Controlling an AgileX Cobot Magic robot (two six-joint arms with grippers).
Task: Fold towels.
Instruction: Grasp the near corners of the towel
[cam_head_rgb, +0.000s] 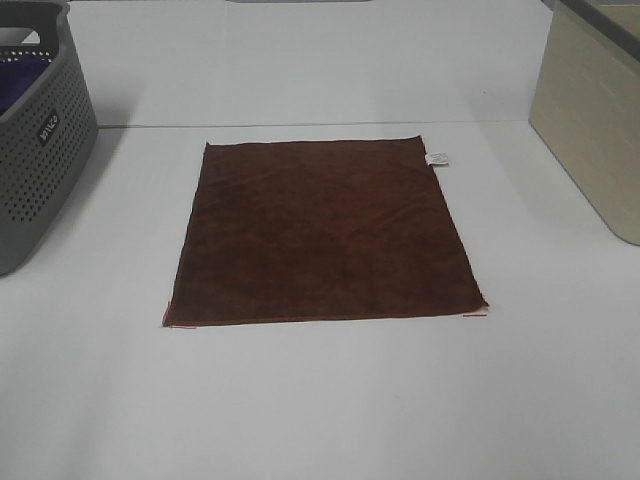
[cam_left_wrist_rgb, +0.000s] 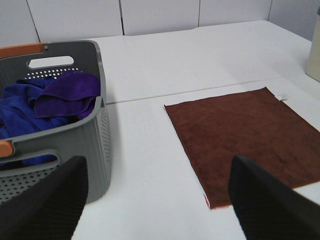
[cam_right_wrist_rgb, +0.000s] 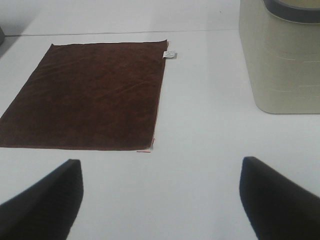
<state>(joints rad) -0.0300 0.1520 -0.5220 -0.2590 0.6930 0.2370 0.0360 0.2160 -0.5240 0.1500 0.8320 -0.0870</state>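
Black left end effector (cam_left_wrist_rgb: 157, 167) and right end effector (cam_right_wrist_rgb: 160, 162) — splayed wide.

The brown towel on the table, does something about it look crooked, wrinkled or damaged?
Nothing stands out. The towel lies flat and spread on the table, with its white tag at the far right corner. Only thin red marks show beside its near corners; whether thread or tape, I cannot tell.

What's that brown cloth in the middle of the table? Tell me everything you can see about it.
The towel is a dark reddish-brown square of soft, fuzzy-looking cloth with a small white tag at its far right corner. It lies unfolded and flat in the middle of the white table. Only the table touches it; the grey basket stands apart to its left.
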